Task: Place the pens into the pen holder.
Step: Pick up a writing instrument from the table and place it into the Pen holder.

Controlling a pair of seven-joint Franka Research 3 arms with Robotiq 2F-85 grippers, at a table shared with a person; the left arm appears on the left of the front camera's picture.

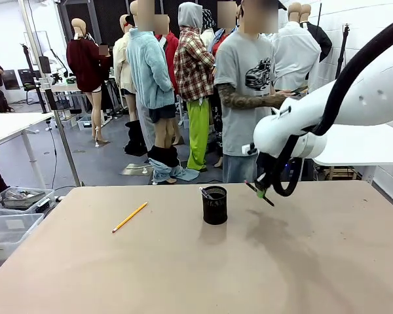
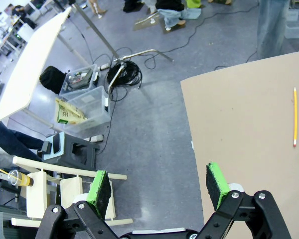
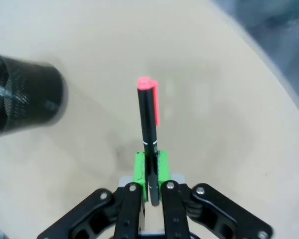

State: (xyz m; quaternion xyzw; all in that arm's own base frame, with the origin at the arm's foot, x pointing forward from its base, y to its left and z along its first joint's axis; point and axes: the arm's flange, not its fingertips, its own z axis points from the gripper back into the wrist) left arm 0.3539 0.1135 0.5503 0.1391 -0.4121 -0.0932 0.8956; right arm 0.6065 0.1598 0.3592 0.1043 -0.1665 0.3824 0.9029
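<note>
- Hanging just right of the holder (image 1: 215, 205) in the front view, the right tool (image 1: 261, 191) is closed on a pen (image 1: 266, 199) that slants down and to the right beneath it. The tool sits too low for the pen to clear the rim, so it must rise on the way in.
- Front view, continued: a second pen (image 1: 205, 193) already leans in the holder, its end above the rim. A yellow pencil (image 1: 130, 217) lies flat on the table (image 1: 301, 261), well left of the holder and not yet collected.
- Left wrist view: the left tool (image 2: 158, 185) is wide, with nothing between its green pads (image 2: 100, 188). It hangs over the table's edge and the floor, probably parked clear of the other arm. The pencil (image 2: 294, 117) lies on the table (image 2: 239, 109), well apart from it.
- Right wrist view: the right tool (image 3: 150, 172) pinches the pen (image 3: 149, 119) near its middle, so it juts out on both sides of the pads, pink cap uppermost. This grip leaves the black end to enter first. The holder (image 3: 27, 94) stands on the table (image 3: 224, 99) at upper left, not in line with the pen, so a sideways shift seems needed before release.
</note>
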